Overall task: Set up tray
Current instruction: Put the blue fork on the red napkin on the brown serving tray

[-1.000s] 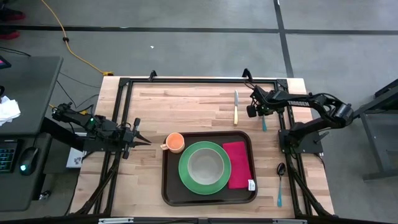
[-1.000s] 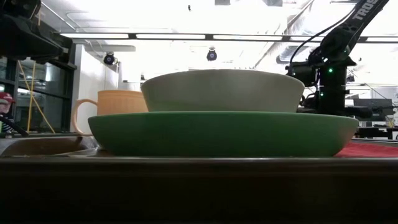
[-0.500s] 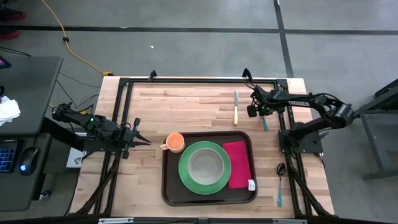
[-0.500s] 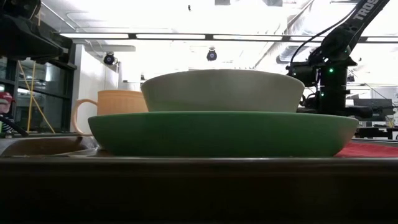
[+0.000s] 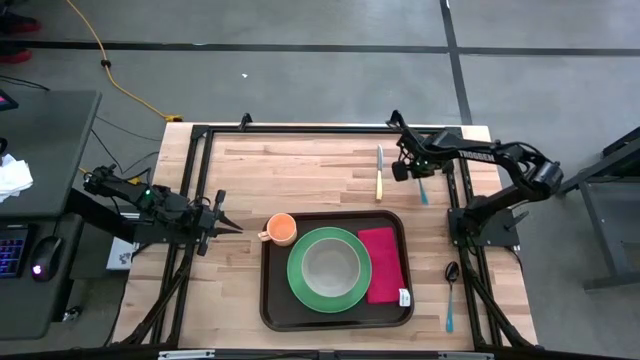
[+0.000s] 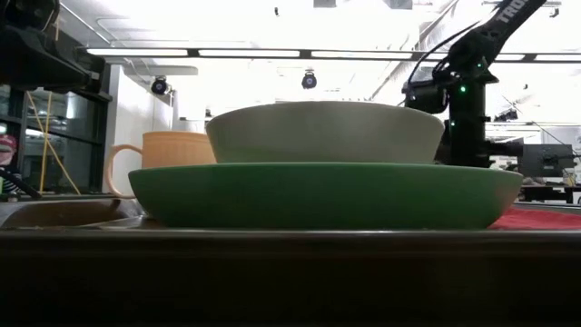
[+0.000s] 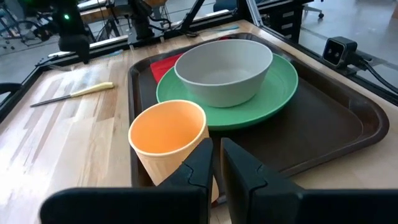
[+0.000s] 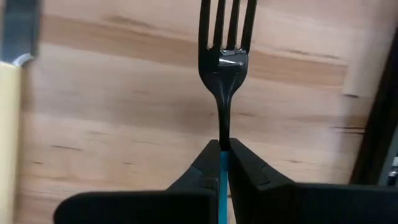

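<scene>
The dark brown tray (image 5: 272, 302) lies at the table's near middle and carries a green plate (image 5: 300, 272), a grey bowl (image 5: 331, 266) on the plate, and a red napkin (image 5: 379, 262). An orange cup (image 5: 281, 229) sits at the tray's far left corner. My right gripper (image 8: 222, 150), also in the high view (image 5: 407, 172), is at the far right, pointing down and shut on a black fork with a teal handle (image 5: 423, 192). My left gripper (image 7: 216, 149) waits just left of the cup, level, with a narrow gap between its fingers. My right gripper pinches the fork's teal handle (image 8: 222, 163) between its two fingers, just behind the black neck (image 8: 222, 118). The fingers come from above and lie across the handle. The tines (image 8: 227, 25) stick out past the fingertips over the wood; the rest of the handle sticks out on the gripper's near side.
A yellow-handled knife (image 5: 379, 172) lies on the wood left of the fork. A teal-handled spoon (image 5: 449, 295) lies right of the tray, by the near right. Black frame rails (image 5: 300, 130) run along the table's far and side edges.
My right gripper has risen and shifted a little toward the table's far edge and left. The fork's teal handle has moved with it. The left arm has kept still.
</scene>
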Controlling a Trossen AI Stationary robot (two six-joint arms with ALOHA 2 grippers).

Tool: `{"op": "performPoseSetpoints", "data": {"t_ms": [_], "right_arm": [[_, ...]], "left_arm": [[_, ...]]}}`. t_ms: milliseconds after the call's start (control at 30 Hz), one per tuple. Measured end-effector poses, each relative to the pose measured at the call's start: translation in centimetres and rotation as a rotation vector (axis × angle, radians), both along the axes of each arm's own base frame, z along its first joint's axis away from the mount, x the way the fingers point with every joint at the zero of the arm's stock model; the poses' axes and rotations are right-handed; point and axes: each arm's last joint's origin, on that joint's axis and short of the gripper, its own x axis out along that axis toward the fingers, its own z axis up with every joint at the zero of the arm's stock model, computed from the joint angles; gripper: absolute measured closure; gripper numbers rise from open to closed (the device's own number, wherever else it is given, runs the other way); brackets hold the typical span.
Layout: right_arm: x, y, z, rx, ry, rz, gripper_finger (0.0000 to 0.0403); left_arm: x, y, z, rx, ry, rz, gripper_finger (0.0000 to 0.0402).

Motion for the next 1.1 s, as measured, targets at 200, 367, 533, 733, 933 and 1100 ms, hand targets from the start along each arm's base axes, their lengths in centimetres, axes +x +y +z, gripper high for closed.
{"op": "performPoseSetpoints", "data": {"t_ms": [200,367,533,733,933,1100], "right_arm": [[0.6,0.0,1.8,0.025,0.013,-0.009,0.0402],[1.8,0.9,3.3,0.033,0.020,-0.009,0.0402],[3.1,2.3,4.4,0.038,0.015,-0.002,0.0402],[4.2,4.4,5.1,0.056,0.014,-0.005,0.0402],[5.3,6.3,5.6,0.077,-0.012,-0.013,0.0402],[6.0,8.1,5.7,0.101,-0.035,-0.028,0.0402]], "left_arm": [[0.0,0.0,-0.1,0.005,0.013,0.000,0.0339],[0.0,0.0,-0.1,0.018,0.011,-0.004,0.0339],[0.0,0.0,-0.1,0.029,0.009,-0.007,0.0339],[0.0,0.0,-0.1,0.036,0.008,-0.009,0.0339],[0.0,0.0,-0.1,0.039,0.008,-0.010,0.0339],[0.0,0.0,-0.1,0.056,0.004,-0.016,0.0339]]}}
